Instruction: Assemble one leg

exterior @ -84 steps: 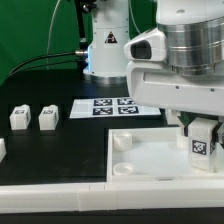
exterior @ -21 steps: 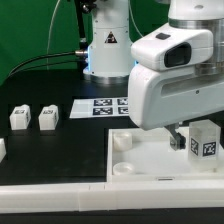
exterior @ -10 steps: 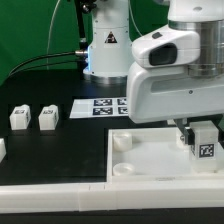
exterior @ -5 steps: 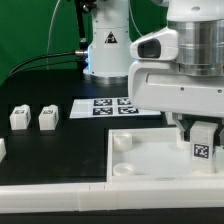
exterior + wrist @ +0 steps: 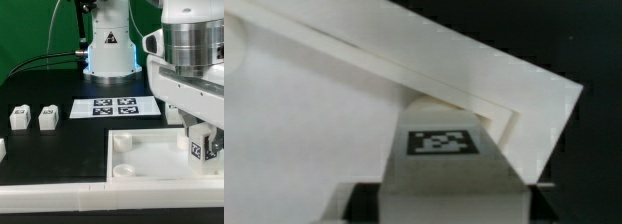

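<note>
Swung round since a second ago, wrist now turned, leg (image 5: 197, 152) tag facing more sideways. Pinched between gripper (image 5: 199, 137) fingers, held upright over near right corner of white tray panel (image 5: 150, 160), by exterior view. Two spare legs (image 5: 19, 117) (image 5: 48, 118) on black table (image 5: 60, 150), close side by side, left of marker board (image 5: 112, 107).

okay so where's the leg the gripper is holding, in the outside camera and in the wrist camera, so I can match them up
Exterior view: the leg is at the exterior view's right edge, between the gripper fingers, over the panel's near right corner.
Wrist view: the leg fills the lower middle, tag facing the camera, tip at the panel's corner.
Shared landmark: the panel's raised corner rim.
</note>
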Available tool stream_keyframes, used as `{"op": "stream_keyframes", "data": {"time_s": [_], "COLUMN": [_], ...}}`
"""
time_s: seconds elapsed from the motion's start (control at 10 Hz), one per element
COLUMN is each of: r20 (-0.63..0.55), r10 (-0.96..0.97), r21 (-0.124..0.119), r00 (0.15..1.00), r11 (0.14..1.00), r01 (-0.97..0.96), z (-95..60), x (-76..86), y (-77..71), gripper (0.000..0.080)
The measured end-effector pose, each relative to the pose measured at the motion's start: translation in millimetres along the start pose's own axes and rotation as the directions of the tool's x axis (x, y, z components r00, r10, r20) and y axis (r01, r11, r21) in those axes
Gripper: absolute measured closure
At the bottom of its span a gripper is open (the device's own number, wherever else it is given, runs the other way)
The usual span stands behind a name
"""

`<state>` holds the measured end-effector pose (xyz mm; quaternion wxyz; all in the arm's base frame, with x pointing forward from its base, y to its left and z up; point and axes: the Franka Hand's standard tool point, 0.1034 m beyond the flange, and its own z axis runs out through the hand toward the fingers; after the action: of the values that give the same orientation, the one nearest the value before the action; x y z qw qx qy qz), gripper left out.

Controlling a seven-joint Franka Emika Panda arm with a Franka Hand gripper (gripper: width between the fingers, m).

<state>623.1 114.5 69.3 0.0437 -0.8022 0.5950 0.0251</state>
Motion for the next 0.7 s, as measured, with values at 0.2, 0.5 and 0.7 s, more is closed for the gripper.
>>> {"op": "stream_keyframes", "data": {"time_s": [0.2,0.5,0.7], "r20": [0.011,0.023,0.023], "r10": [0.14,0.179,0.078], "r21": [0.002,0.002,0.002], "r00": [0.99,0.984,0.997], "r11": [0.99,0.984,0.997], "r01": [-0.14,-0.179,-0.078], "z": [0.0,0.8,1.7], "x": [-2.1,-4.2,-4.3], "y": [-0.6,-0.7,-0.2], "gripper": [0.0506,0.0255,0.0183]}}
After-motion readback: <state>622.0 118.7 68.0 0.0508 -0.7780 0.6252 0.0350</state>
